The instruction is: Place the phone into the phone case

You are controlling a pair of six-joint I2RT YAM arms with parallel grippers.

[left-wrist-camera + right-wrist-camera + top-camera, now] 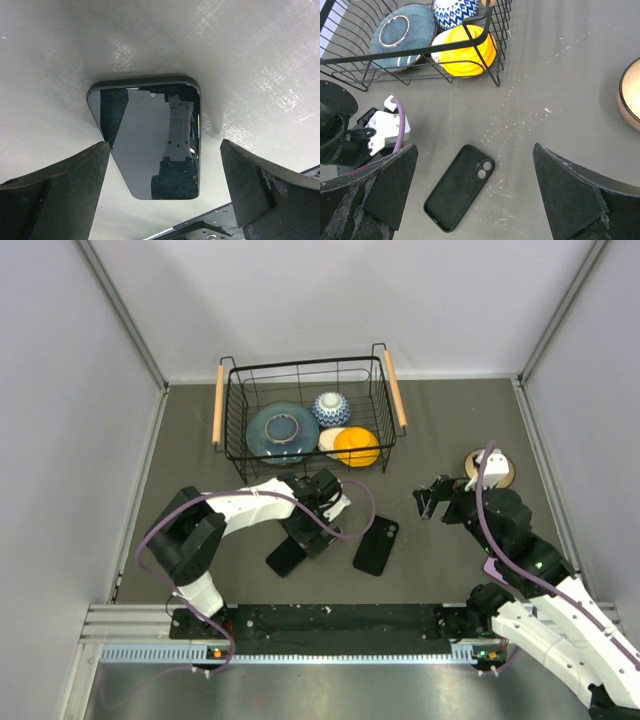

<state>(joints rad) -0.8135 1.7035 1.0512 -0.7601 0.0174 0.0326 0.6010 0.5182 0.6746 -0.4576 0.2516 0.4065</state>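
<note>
The phone (pixel 150 145) lies flat on the table, its glossy black face mirroring my left arm. In the top view the phone (pixel 283 558) shows partly under my left gripper (pixel 322 530). That gripper (pixel 165 192) hovers over it, jaws wide open on either side, not touching. The phone case (pixel 460 187) is a matte black shell lying hollow side up, with its camera opening at the upper right end. In the top view the case (pixel 377 545) lies just right of the phone. My right gripper (pixel 430 502) is open and empty, above the table right of the case (pixel 475 200).
A black wire basket (pixel 235 415) with wooden handles stands at the back, holding a dark blue plate (pixel 282 430), a blue-patterned bowl (pixel 331 408) and a yellow bowl (pixel 357 445). A small wooden-rimmed dish (pixel 500 470) sits at the right. Grey walls enclose the table.
</note>
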